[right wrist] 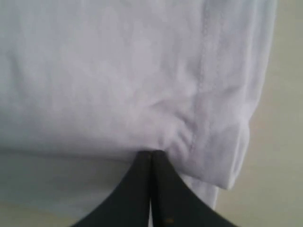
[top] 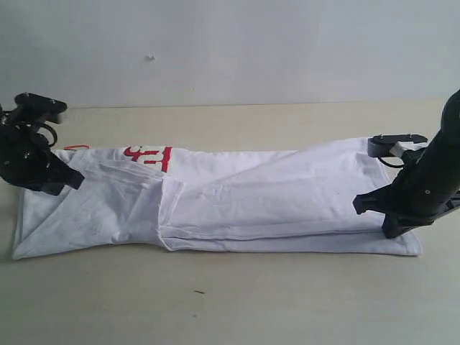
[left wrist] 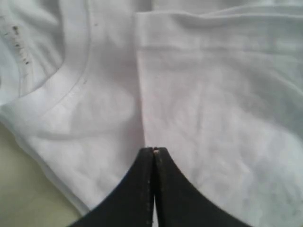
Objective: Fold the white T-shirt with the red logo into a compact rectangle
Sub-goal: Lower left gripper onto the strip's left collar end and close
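The white cotton T-shirt [top: 251, 205] lies on the pale desk [top: 230, 309] as a long narrow band with its sides already turned in. Its long axis runs left to right. The fuzzy red logo [top: 149, 156] peeks out along the far edge, towards the left.

The black left arm [top: 32, 154] sits over the left end, where its wrist view shows the ribbed collar [left wrist: 61, 90]. The left jaws are pressed together above a folded edge, though we cannot tell whether any cloth is caught between them.

The black right arm [top: 424, 183] stands at the right end, by the stitched hem [right wrist: 203, 71]. The right jaws are closed, and the fabric puckers at their tips, so they seem to be pinching the shirt.

We judge that the next fold goes across the long axis, bringing one end over towards the other, and each arm is already at its own end.
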